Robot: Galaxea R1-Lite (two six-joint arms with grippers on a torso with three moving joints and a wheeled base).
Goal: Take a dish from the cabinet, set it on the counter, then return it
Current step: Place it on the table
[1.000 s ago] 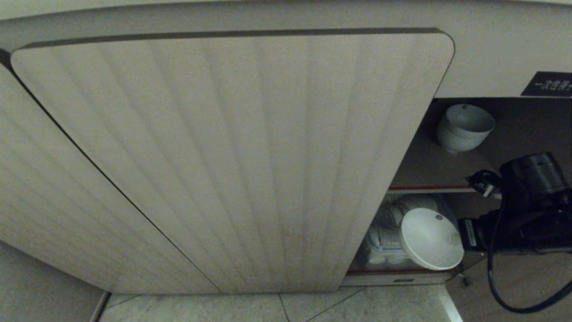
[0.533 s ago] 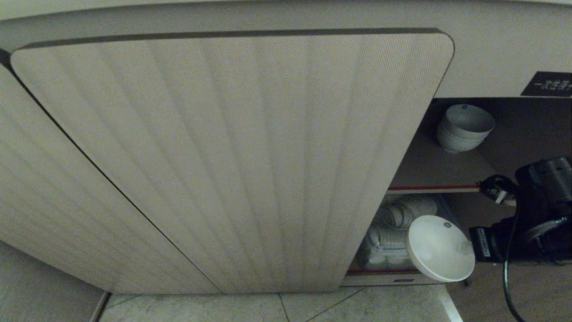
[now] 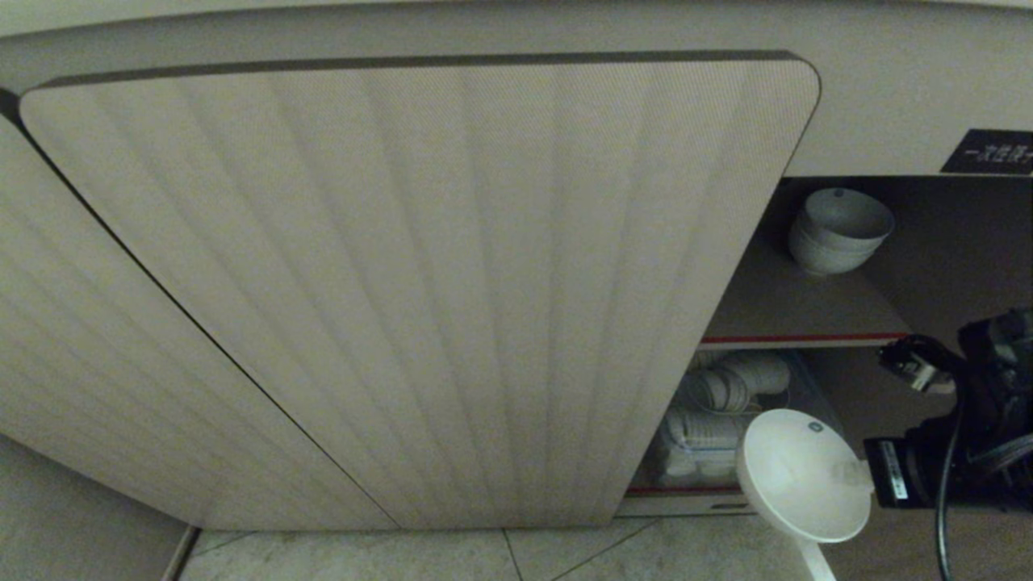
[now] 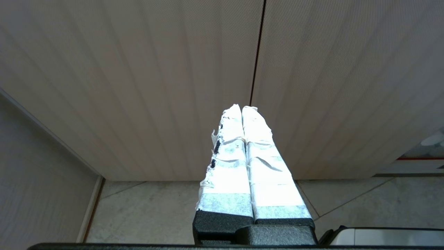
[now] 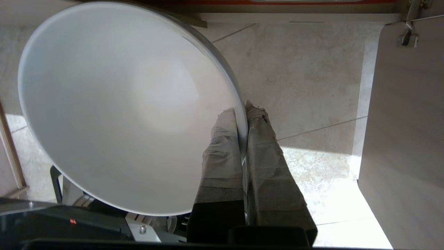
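**Dish pinched by its rim, out in front of the cabinet**

While my right hand (image 5: 241,114) stays clamped on the rim of the dish (image 3: 803,474), one taped finger inside the bowl and one outside, the bowl hangs tilted at the lower right of the head frame, its opening facing the camera and a small grey dot near its upper rim. It sits in front of the lower edge of the cabinet (image 3: 420,282), over the pale tiled floor (image 3: 500,557).

Behind it, the open compartment at the right of the frame holds two levels. On the upper shelf (image 3: 795,311), grey-brown with a red-striped edge, stands a stack of white bowls (image 3: 839,230). Below that shelf, white dishes wrapped in clear plastic (image 3: 714,411) are packed close together. A black label (image 3: 997,152) sits above the opening.

My left hand (image 4: 241,110) is parked with its taped fingers pressed together, empty, facing the ribbed closed doors.
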